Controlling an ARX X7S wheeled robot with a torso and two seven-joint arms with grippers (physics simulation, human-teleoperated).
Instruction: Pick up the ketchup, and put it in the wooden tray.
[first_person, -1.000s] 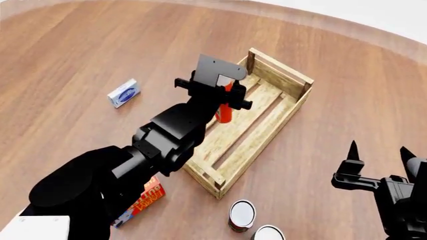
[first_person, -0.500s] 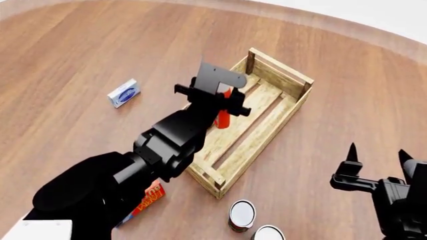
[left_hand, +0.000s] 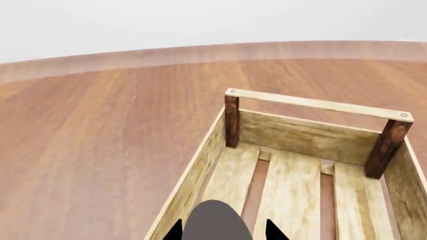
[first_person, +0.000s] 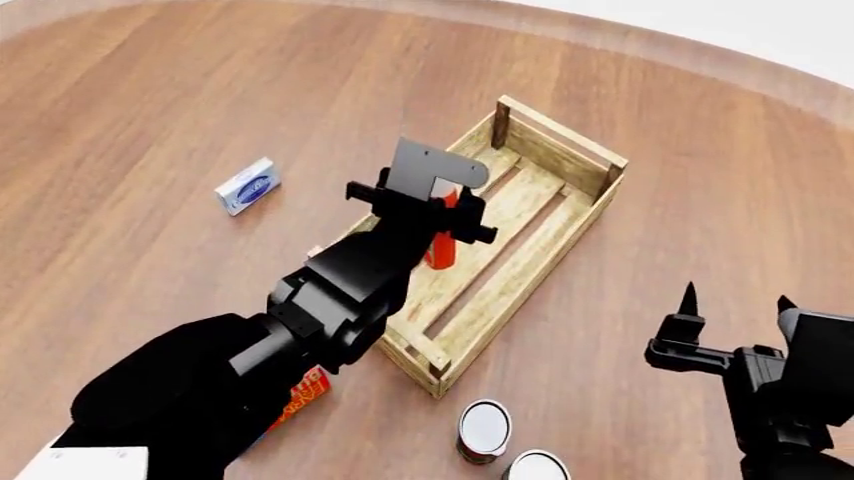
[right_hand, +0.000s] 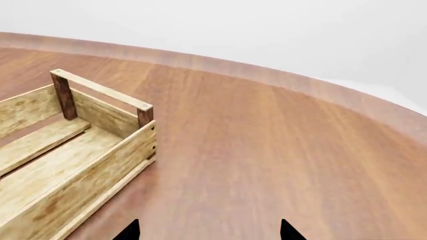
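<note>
1. Since the earlier frames, the left gripper (first_person: 430, 215) with the ketchup (first_person: 442, 243) has sunk lower over the wooden tray (first_person: 567, 165), and the right gripper (first_person: 733, 305) has drifted slightly toward 9 o'clock in the head view.
2. Hidden parts: the left arm covers the bottle's cap and upper body, so only its lower orange-red portion shows; in the left wrist view a grey rounded shape at the frame edge sits between the two dark fingertips (left_hand: 175, 231).
3. Left gripper: pinching the ketchup, which hangs over the tray's slats near its 9 o'clock side wall.
4. Right gripper: fingers spread, holding nothing, at 4 o'clock from the tray, well apart from it.
5. Two cans (first_person: 483, 430) stand at 6 o'clock of the tray.
</note>
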